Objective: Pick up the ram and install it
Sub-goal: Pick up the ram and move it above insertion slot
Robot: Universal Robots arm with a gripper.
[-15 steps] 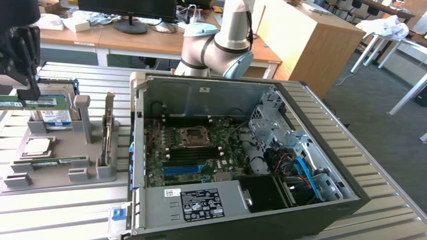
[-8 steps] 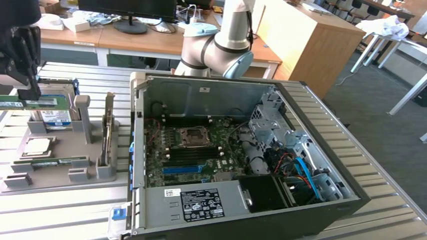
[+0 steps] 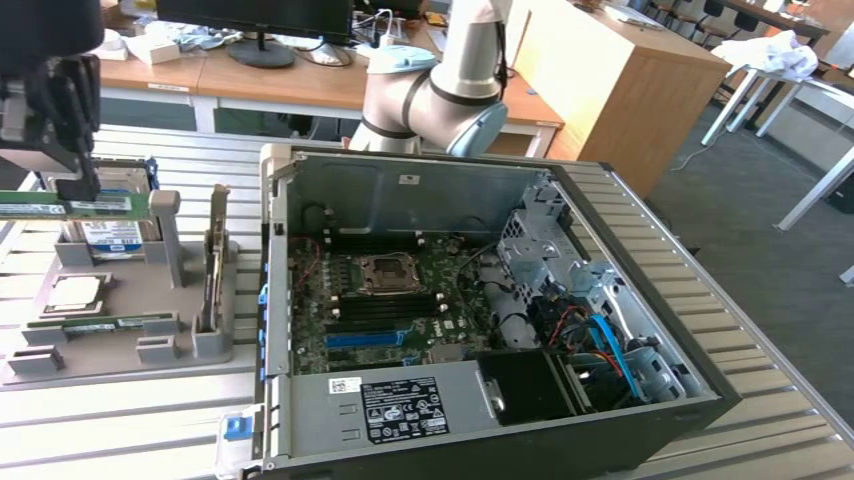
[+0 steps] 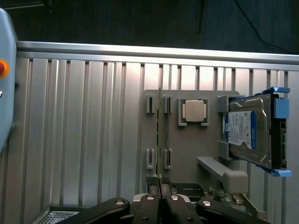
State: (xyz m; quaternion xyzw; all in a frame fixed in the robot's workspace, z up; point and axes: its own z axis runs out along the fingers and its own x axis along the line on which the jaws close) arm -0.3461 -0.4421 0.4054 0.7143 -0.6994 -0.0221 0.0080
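My claw (image 3: 83,192) is clenched on the ram (image 3: 60,208), pinching its long top edge so the green stick hangs level under my fingertips. The ram is lifted clear of the gray tray (image 3: 120,360), in the air over the tray's near end, not touching it. From the wrist camera I see the ram (image 4: 160,140) edge-on as a thin line running out from my claw (image 4: 160,201), with the tray (image 4: 187,154) below it.

On the tray, a hard drive (image 3: 110,236) with a blue and white label stands in the far corner, just beyond the ram as the exterior view shows it. In the wrist view the hard drive (image 4: 247,130) sits at one side of the tray in its blue-tabbed frame. A square silver chip (image 3: 74,293) lies flat in a pocket near the middle of the tray, and my wrist camera shows that chip (image 4: 195,111) beside the line of the ram. A second green stick (image 3: 107,323) lies in the slots toward the tray's near end. A taller card with a metal bracket (image 3: 218,255) stands upright along the tray's edge on the exterior view's right.

Just beside the tray, on the exterior view's right, an open computer case (image 3: 574,185) lies on its side with its board (image 3: 387,300) facing up. The tray and the case both rest on a ribbed metal table (image 3: 134,425). Behind the case, well apart from the tray, the gray elbow of my arm (image 3: 434,95) rises.
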